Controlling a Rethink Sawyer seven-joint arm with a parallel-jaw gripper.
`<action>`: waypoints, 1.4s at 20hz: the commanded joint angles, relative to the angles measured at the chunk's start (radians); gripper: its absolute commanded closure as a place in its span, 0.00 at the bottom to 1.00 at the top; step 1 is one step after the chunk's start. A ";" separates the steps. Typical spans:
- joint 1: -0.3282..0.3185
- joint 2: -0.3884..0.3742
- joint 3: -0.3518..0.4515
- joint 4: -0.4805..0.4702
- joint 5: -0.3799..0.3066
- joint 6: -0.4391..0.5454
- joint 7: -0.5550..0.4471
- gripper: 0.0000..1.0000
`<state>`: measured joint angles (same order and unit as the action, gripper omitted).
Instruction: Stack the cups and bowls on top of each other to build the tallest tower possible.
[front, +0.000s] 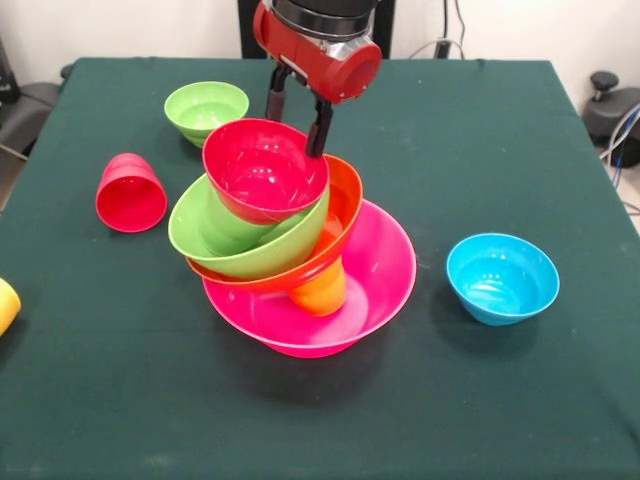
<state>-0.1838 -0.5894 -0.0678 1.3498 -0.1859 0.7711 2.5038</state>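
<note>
At nine o'clock on the table's edge you have a yellow cup (5, 305), half cut off. Just inward lies the red cup (131, 193) on its side, mouth toward you. Toward eleven sits the small green bowl (206, 110), upright. At centre stands the tower (300, 235): pink bowl (385, 265) as base, an orange cup (322, 290) inside it, then orange bowl (345, 200), large green bowl (215, 240) and red bowl (265, 168), the orange and large green bowls tilted toward nine. The gripper (298, 118) hangs at the red bowl's twelve o'clock rim, fingers spread, seemingly holding nothing. At three o'clock waits the blue bowl (502, 278). These bowls look light, stiff and slippery; you would best pinch the rim, and gently, as the leaning pile could slide.
</note>
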 joint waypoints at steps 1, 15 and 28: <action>0.022 0.065 0.063 -0.039 -0.004 0.070 -0.009 0.00; 0.035 0.077 0.059 -0.057 0.002 0.078 0.005 0.00; 0.035 0.081 0.060 -0.074 0.008 0.096 -0.006 0.00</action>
<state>-0.1636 -0.5850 -0.0689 1.3131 -0.1794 0.7712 2.5038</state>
